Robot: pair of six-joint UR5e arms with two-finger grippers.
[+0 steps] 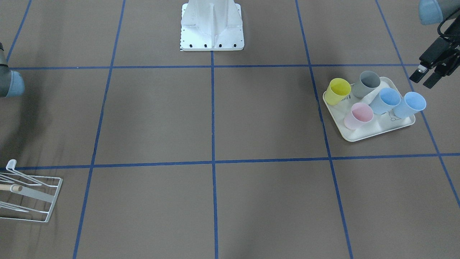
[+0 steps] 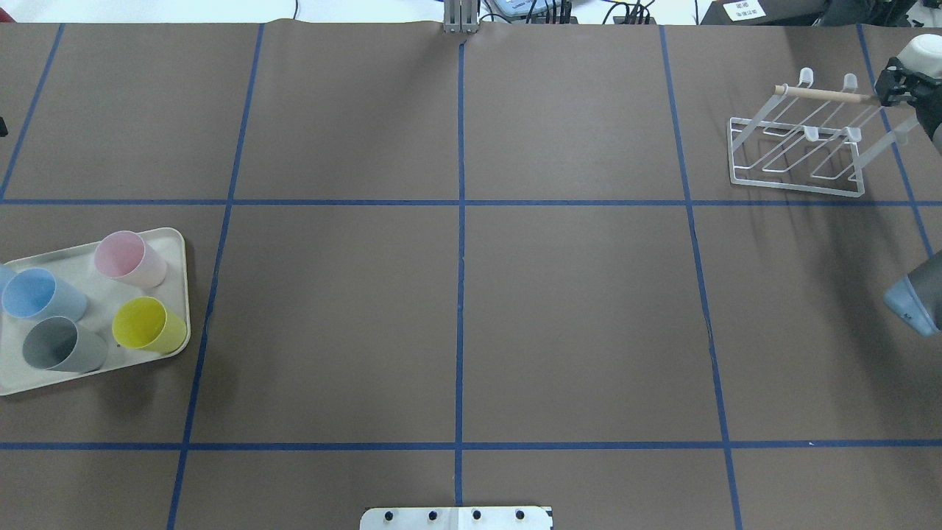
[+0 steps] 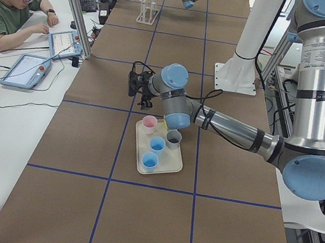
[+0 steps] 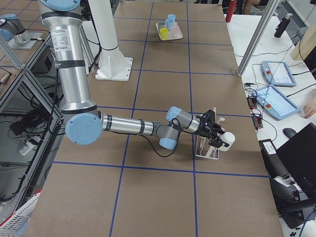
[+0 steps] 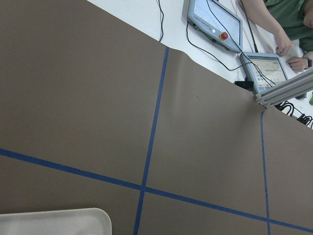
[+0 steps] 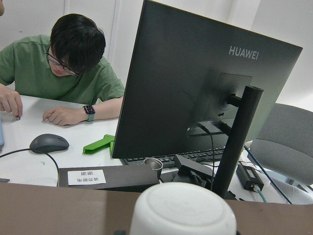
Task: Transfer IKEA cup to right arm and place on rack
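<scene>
Left arm: reaches out long and low from its base, elbow bent, wrist turned down. Left gripper (image 1: 424, 77) hangs free, fingers spread, nothing between them.

Right arm: also stretched out low, forearm near level. Right gripper (image 4: 216, 136) points outward, fingers closed on a white cup (image 4: 226, 140).

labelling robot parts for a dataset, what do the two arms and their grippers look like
Both are built alike: the left arm and right arm have silver metal tubes, pale blue round joint caps and dark grey bands. A thin black cable loops beside each forearm. The left gripper and right gripper are black, boxy and two-fingered.
</scene>
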